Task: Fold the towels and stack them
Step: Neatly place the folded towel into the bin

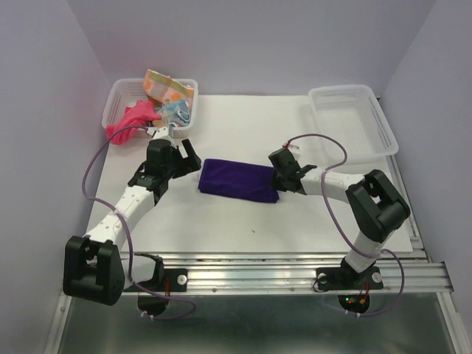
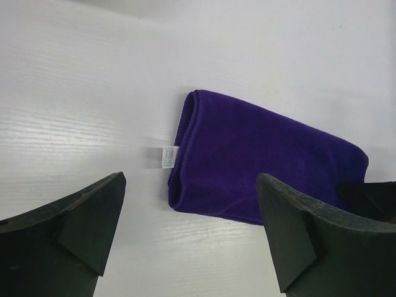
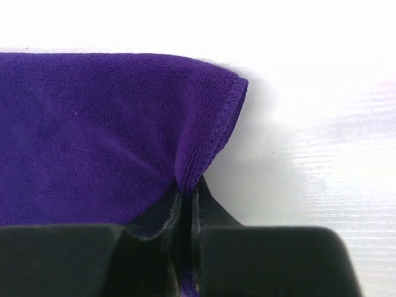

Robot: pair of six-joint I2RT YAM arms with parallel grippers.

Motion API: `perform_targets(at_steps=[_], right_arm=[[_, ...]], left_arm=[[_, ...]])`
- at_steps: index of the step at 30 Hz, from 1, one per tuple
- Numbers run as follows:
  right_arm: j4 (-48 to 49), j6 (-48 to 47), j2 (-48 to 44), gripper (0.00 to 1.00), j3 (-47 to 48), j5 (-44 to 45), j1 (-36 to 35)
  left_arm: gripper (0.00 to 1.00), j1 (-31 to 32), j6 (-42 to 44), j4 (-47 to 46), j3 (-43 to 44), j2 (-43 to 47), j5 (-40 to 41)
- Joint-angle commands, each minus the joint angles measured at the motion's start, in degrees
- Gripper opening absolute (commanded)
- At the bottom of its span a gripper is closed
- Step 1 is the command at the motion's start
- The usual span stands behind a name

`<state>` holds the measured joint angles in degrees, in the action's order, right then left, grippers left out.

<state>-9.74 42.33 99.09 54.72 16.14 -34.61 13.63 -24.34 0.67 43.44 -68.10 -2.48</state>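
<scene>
A dark purple towel (image 1: 237,181) lies folded into a long strip in the middle of the table. My right gripper (image 1: 277,179) is shut on its right end; the right wrist view shows the towel's hem (image 3: 204,154) pinched between the jaws. My left gripper (image 1: 193,156) is open and empty just left of the towel, whose left end with a white tag shows in the left wrist view (image 2: 247,161). A bright pink towel (image 1: 129,120), a light-blue patterned one (image 1: 177,112) and an orange-yellow-pink one (image 1: 166,88) sit in and over the left basket.
A white mesh basket (image 1: 118,99) stands at the back left. A second white mesh basket (image 1: 352,118) stands at the back right. Purple cables loop beside both arms. A metal rail runs along the table's near edge.
</scene>
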Motion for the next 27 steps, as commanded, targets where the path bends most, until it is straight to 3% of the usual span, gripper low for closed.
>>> perform_targets(at_steps=[1, 13, 18, 24, 25, 27], right_arm=[[-4.9, -8.7, -1.3, 0.01, -0.8, 2.3, -0.3], [-10.4, -56.3, -20.6, 0.01, -2.8, -12.2, 5.2], [-16.0, -71.7, -26.0, 0.01, 1.1, -20.8, 16.3], [-19.9, -87.9, -25.6, 0.01, 9.1, -26.1, 23.4], [-24.9, -93.7, -24.4, 0.01, 11.2, -27.7, 23.4], [-28.6, -96.2, -22.8, 0.01, 14.4, -23.8, 23.5]], left_arm=[[0.99, -0.4, 0.5, -1.1, -0.8, 1.9, 1.4], [0.99, -0.3, 1.1, -1.5, -1.3, 4.1, 4.0], [0.99, -0.3, 1.6, -1.1, -0.7, 3.7, 5.5], [0.99, -0.4, 2.4, -1.1, -0.2, 3.4, 7.0], [0.99, -0.3, 3.1, -1.1, 0.1, 3.2, 7.2], [0.99, -0.4, 3.1, -0.8, 0.8, 3.2, 9.4]])
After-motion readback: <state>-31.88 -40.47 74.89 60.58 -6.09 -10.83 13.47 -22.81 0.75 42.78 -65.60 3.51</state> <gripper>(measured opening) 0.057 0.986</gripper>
